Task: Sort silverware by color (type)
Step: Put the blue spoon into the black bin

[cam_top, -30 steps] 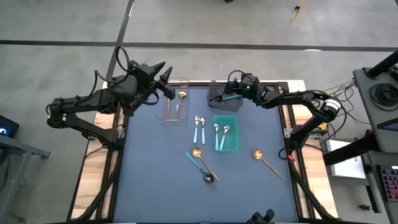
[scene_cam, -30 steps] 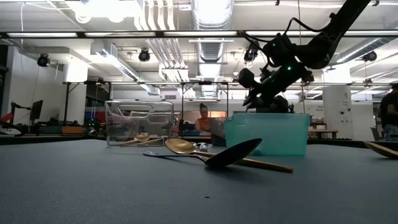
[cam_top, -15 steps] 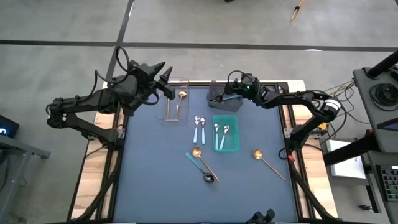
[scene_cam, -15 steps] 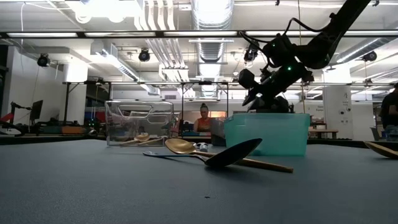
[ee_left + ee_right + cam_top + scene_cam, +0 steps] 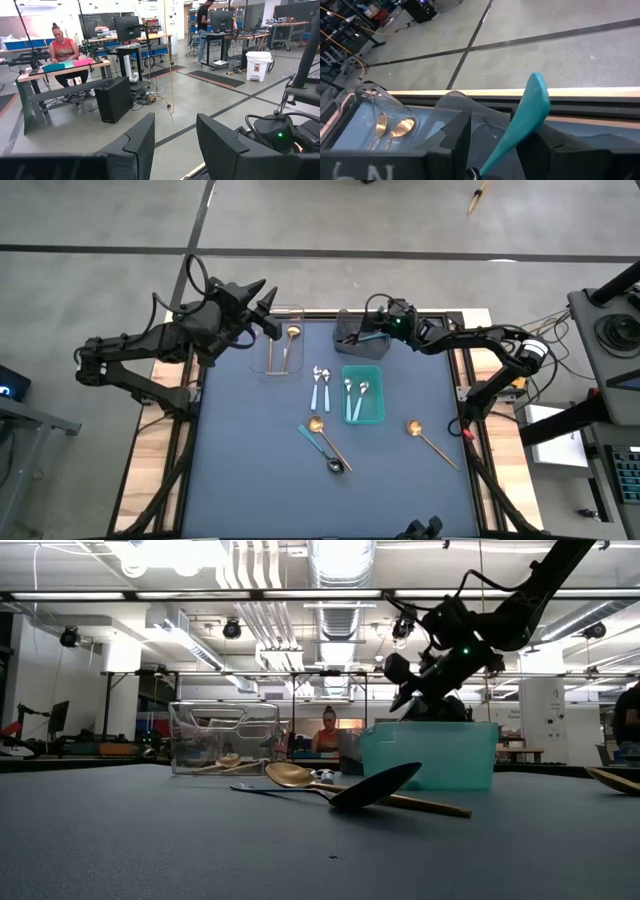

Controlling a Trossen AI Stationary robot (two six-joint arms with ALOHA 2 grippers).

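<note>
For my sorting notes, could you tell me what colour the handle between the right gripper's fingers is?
Teal; the spoon handle shows best in the right wrist view.

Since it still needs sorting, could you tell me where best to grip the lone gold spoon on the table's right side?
Probably mid-handle, from straight above: the gold spoon lies flat and alone, its thin handle running diagonally, so fingers should close across it.

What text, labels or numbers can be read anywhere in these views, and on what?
"N": white marking, cut off by the picture edge, on the right gripper, which is opening around a teal-handled spoon; the rest is unreadable.
Wall boards and monitor in the room behind: too small to read.
Nothing legible on the bins or spoons.
</note>
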